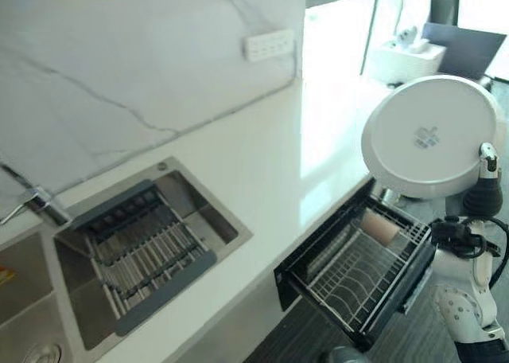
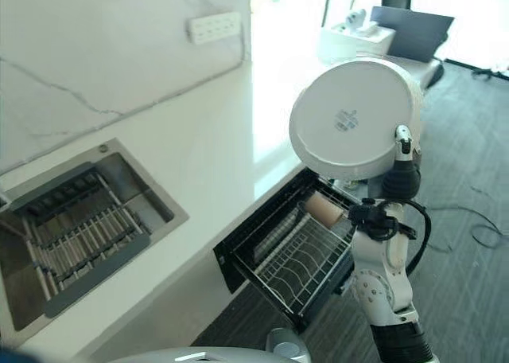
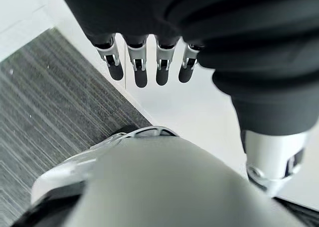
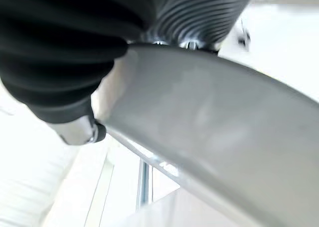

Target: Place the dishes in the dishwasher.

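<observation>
My right hand (image 2: 402, 152) holds a round white plate (image 1: 429, 136) up high, its underside facing me and its thumb (image 1: 487, 158) over the rim. In the right wrist view the plate (image 4: 214, 127) runs close past the thumb (image 4: 75, 132). Below it the black dishwasher drawer (image 1: 314, 291) stands pulled out from under the counter, with a wire rack (image 1: 374, 279) inside. A beige cup (image 1: 380, 228) lies on its side at the rack's back. My left hand (image 3: 139, 62) hangs with straight fingers above the dark floor, holding nothing.
A white countertop (image 1: 270, 164) runs along a marble wall with a white socket strip (image 1: 269, 44). A steel sink (image 1: 223, 220) holds a grey drying rack (image 1: 143, 251); a tap (image 1: 36, 204) and a second basin (image 1: 24, 299) lie to its left. A white box (image 1: 409, 56) stands far back.
</observation>
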